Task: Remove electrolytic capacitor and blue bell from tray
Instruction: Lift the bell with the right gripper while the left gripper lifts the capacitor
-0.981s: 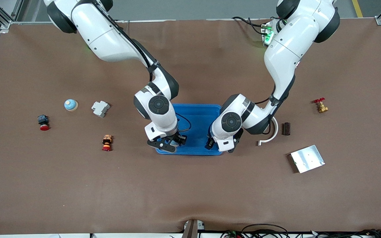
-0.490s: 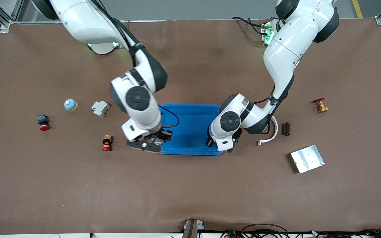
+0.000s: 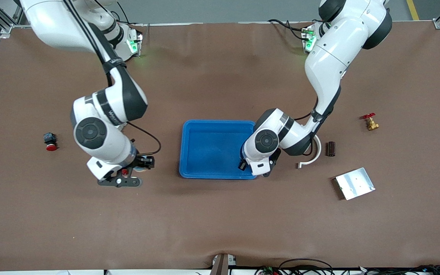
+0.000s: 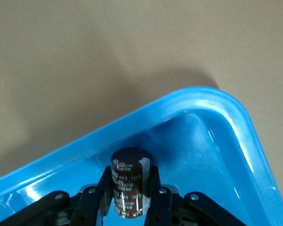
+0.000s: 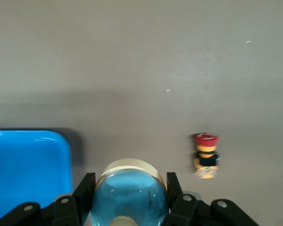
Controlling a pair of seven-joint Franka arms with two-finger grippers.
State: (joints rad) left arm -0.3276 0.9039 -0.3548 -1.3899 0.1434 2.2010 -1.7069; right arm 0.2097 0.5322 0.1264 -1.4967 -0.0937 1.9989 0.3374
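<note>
Right hand (image 5: 127,200) swung off tray (image 3: 193,130) gripping blue bell (image 5: 129,195), now over table; left hand (image 4: 129,195) just clamped capacitor (image 4: 129,188) at tray's 3 o'clock. I lift next.

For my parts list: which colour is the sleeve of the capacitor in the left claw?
Dark brown cylindrical electrolytic capacitor, white print; left wrist view.

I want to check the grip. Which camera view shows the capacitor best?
The left wrist view: the capacitor lies on its side between the left gripper fingers, over the tray corner. In the front view the arm hides it; the right wrist view lacks it.
</note>
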